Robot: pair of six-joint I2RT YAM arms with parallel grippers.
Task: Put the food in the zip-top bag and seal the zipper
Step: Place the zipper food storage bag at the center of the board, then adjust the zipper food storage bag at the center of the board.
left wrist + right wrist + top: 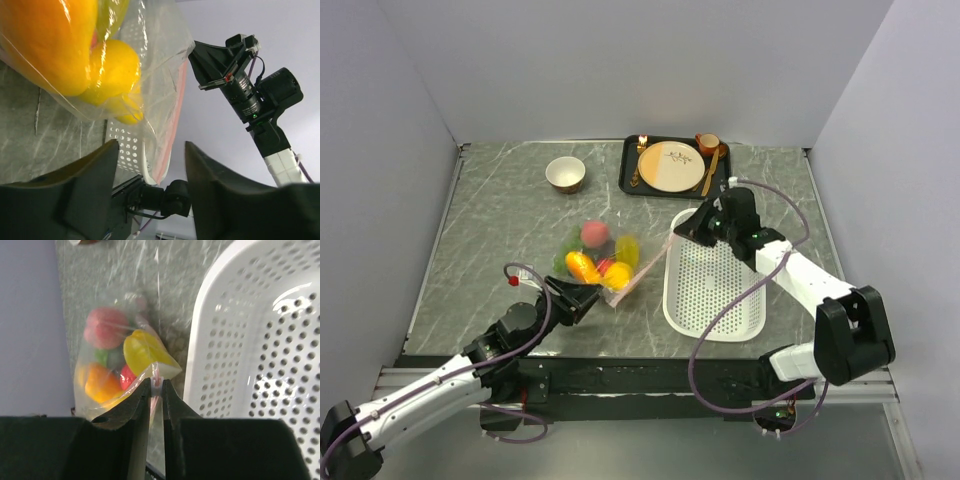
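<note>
The clear zip-top bag lies mid-table, left of the basket, with the food inside: a pink peach, a yellow piece, an orange piece, a red strawberry and green grapes. Its pale pink zipper runs along the mouth edge on the right. My right gripper is shut on the zipper at the bag's corner. My left gripper stands open just short of the bag's near end, holding nothing. In its view the orange piece and the pink zipper show close ahead.
A white perforated basket lies right of the bag, under the right arm. At the back stand a small bowl and a black tray with a plate, cutlery and a cup. Walls close in the table on three sides.
</note>
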